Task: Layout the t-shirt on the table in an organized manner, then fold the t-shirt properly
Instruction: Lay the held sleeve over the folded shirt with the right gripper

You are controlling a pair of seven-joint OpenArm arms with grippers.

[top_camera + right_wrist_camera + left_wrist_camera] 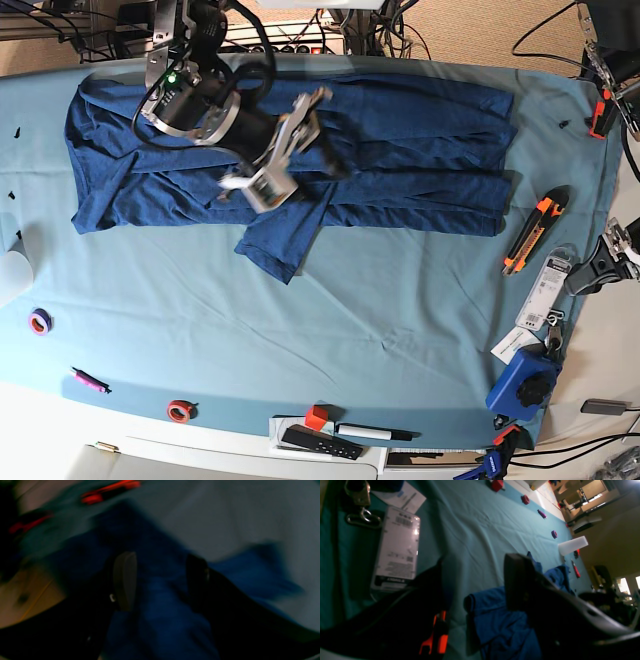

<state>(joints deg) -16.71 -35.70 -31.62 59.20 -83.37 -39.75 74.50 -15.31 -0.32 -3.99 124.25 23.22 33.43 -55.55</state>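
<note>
the t-shirt point(300, 160) lies spread across the upper part of the base view on the teal-draped worktop point(380, 320), its body running from the upper left of the frame to right of centre in long creased bands, with one sleeve or flap jutting down toward the frame's middle. the right gripper point(285, 155) sits over the shirt left of centre in the base view; in the blurred right wrist view its fingers point(125, 580) stand spread apart with blue fabric showing between them, and whether they touch the cloth cannot be told. the left gripper point(605, 262) is at the right edge of the base view, off the shirt, beside an orange utility knife point(535, 232) and a clear packaged item point(542, 290); its fingers point(517, 580) are spread with nothing between them. along the lower left of the base view lie a purple tape ring point(40, 321), a pink marker point(88, 380) and a red tape ring point(181, 410).
</note>
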